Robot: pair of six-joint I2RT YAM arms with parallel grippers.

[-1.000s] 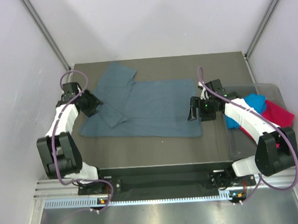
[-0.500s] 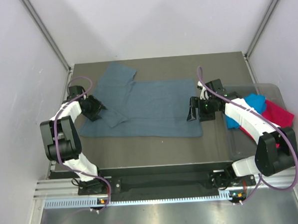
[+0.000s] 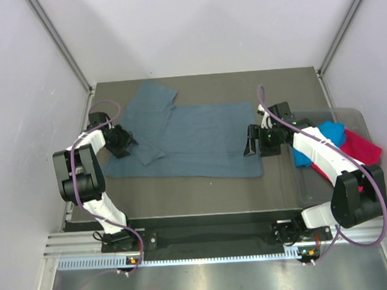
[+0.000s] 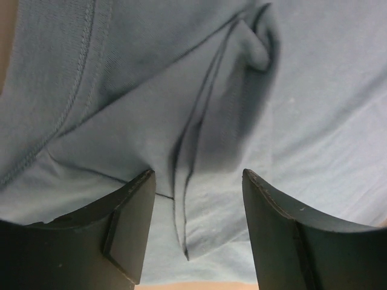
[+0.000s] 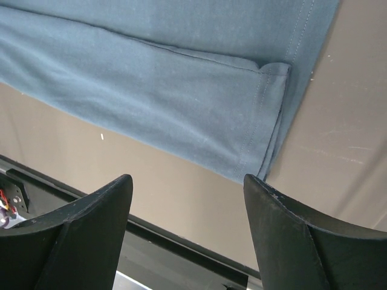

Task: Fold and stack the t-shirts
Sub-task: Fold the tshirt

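Note:
The large slate-blue t-shirt (image 3: 193,138) lies spread on the table, one sleeve (image 3: 151,98) at the far left, a folded flap (image 3: 145,149) near its left edge. My left gripper (image 3: 125,141) is open, low over that left edge; its wrist view shows wrinkled blue cloth (image 4: 199,121) between the fingers (image 4: 130,223). My right gripper (image 3: 250,142) is open over the shirt's right hem; its wrist view shows the doubled hem corner (image 5: 266,121). The turquoise t-shirt (image 3: 323,141) and the magenta t-shirt (image 3: 362,148) lie bunched in the tub.
A clear plastic tub (image 3: 348,117) stands at the table's right edge, under my right arm. White walls close in the table on the left, back and right. The table's dark front rail (image 3: 204,232) runs below the shirt.
My left arm has moved down, and its gripper has dropped toward the table at the shirt's left side. The right gripper and the shirts have not visibly moved.

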